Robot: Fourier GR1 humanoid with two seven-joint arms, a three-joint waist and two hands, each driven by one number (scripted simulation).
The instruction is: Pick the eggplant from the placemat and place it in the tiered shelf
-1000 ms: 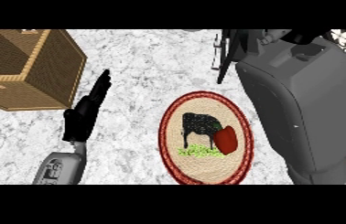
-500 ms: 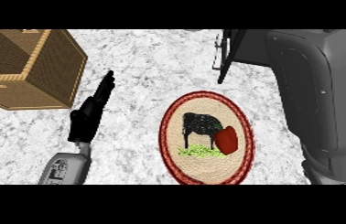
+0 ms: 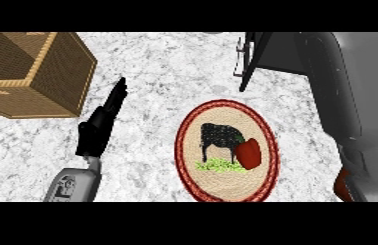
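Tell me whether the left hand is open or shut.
Open. The left hand shows straight fingers pointing up the counter, holding nothing, beside the placemat.

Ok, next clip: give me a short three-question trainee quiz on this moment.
1. True or false: the red eggplant lies on the oval woven placemat with the red rim.
2. The black left hand is: A) curled round the eggplant; B) open, fingers straight, holding nothing; C) inside the basket.
3. Fill in: the brown wicker basket sits at the view's upper ____ corner.
Key: 1 true; 2 B; 3 left.
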